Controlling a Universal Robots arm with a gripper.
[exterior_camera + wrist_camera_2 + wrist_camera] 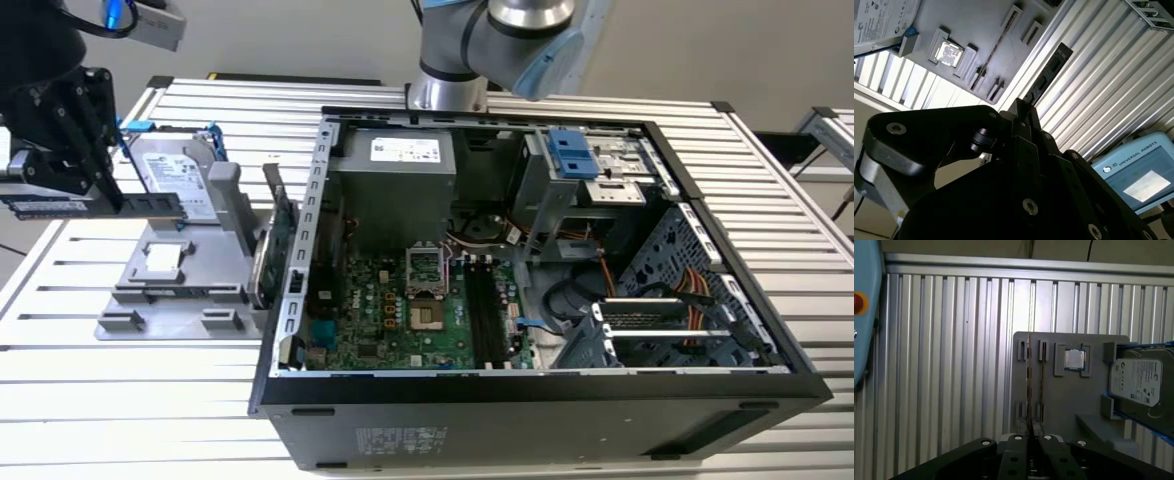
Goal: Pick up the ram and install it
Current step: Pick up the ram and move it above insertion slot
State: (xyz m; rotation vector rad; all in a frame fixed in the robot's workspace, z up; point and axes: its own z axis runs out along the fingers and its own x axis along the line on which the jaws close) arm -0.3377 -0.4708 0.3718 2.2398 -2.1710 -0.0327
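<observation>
The ram (100, 204) is a long dark stick held level in my gripper (60, 195) at the exterior view's left, above the grey holder plate (174, 295). The fingers are shut on it. In the first wrist view the ram (1029, 385) shows edge-on as a thin line running out from the gripper (1031, 437) over the plate's slotted end. In the second wrist view the ram (1046, 75) sticks out past the gripper (1021, 112). The open computer case (287, 390) lies to the exterior view's right, its dark memory slots (487, 310) on the motherboard.
On the holder plate stand a silver hard drive (174, 175) with blue brackets, a processor chip (163, 260) and a green expansion card (274, 250). A blue teach pendant (1139, 170) lies on the ribbed aluminium table (134, 420). The arm's base (447, 90) stands behind the case.
</observation>
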